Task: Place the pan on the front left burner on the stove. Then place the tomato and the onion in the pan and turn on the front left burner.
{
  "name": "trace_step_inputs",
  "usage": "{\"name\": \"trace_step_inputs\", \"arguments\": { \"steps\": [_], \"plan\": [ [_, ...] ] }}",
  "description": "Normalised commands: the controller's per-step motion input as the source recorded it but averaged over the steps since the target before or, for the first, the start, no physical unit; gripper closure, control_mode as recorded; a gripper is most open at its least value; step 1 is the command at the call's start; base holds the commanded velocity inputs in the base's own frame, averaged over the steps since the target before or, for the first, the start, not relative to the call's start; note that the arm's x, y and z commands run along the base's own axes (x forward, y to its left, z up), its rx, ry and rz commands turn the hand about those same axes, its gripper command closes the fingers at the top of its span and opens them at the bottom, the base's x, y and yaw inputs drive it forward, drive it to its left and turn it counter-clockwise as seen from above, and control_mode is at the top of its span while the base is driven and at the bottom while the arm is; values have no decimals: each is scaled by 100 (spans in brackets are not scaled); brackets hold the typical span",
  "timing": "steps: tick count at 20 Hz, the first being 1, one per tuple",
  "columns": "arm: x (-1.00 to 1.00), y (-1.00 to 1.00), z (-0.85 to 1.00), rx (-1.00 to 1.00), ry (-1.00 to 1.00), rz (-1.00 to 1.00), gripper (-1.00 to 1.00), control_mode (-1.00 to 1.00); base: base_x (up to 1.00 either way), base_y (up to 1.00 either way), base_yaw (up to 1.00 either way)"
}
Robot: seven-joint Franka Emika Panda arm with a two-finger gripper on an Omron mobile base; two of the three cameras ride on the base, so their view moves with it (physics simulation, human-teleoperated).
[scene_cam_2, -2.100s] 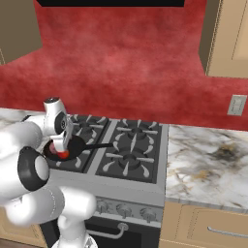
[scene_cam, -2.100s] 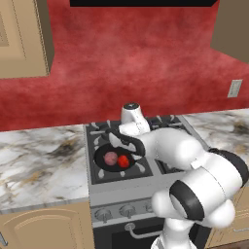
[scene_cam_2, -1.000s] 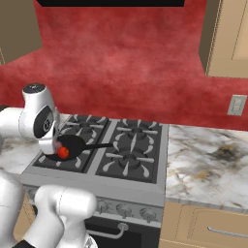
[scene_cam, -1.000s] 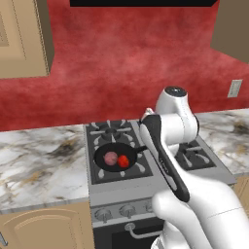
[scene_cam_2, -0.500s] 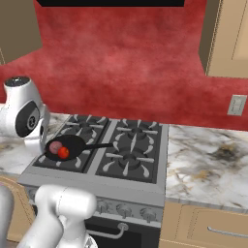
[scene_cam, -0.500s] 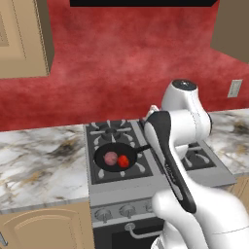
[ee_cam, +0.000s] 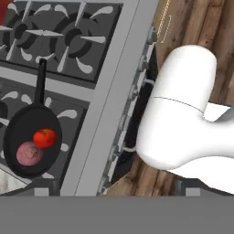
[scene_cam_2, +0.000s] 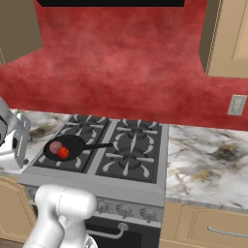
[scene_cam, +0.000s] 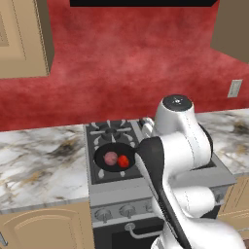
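The black pan [scene_cam: 114, 158] [scene_cam_2: 68, 147] [ee_cam: 32, 141] rests on the front left burner [scene_cam_2: 46, 162] of the grey stove [scene_cam: 116, 192] [scene_cam_2: 140, 186]. Its handle [scene_cam_2: 99, 145] [ee_cam: 40, 82] points toward the stove's middle. Inside the pan the red tomato [scene_cam: 123, 161] [scene_cam_2: 63, 152] [ee_cam: 45, 137] and the pink-mauve onion [scene_cam: 111, 157] [scene_cam_2: 55, 147] [ee_cam: 29, 153] lie side by side. My gripper hovers above the stove's front, off the pan, looking down on it. Nothing sits between its fingers and it holds nothing. My wrist [scene_cam_2: 13, 138] shows left of the pan in the right base view.
A row of round knobs [scene_cam: 127, 210] [scene_cam_2: 124, 209] [ee_cam: 119, 151] runs along the stove's front above the oven handle. Marble counters [scene_cam: 39, 165] [scene_cam_2: 208, 164] flank the stove. My own white arm [scene_cam: 180, 146] covers the stove's right half in the left base view.
My arm has swung up and back from the pan toward the stove's front. The pan, tomato and onion have stayed put.
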Motion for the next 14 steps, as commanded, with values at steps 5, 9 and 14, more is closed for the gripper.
{"name": "trace_step_inputs", "arguments": {
  "steps": [5, 9, 14],
  "plan": [
    [-45, 32, 4, -8, -9, 0, -100, -100, 0, 0, 0],
    [-37, 41, 0, -10, -7, 0, -100, -100, 0, 0, 0],
    [-22, 39, 0, -11, -3, 0, -100, -100, 0, 0, 0]
  ]
}}
